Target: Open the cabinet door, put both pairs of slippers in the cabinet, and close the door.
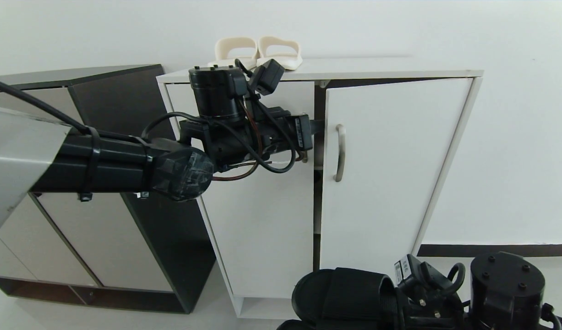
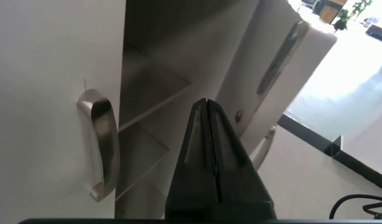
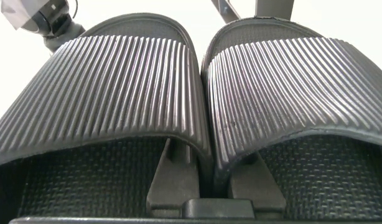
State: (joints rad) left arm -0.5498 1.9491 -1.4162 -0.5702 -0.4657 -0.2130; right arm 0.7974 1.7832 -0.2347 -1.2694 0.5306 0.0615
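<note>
Left wrist view: left hand point(image 2: 206, 107) together by cabinet door point(image 2: 48, 74); right hand point(image 3: 209, 183) clamps black slippers point(image 3: 110, 87).

The white cabinet door point(image 1: 377, 174) stands ajar just beside the left gripper point(image 1: 315, 126). Cream slippers point(image 1: 258, 52) lie on the cabinet top above it. Black slippers point(image 3: 116, 93), ribbed, sit side by side, pinched in the right gripper point(image 3: 211, 180).
</note>
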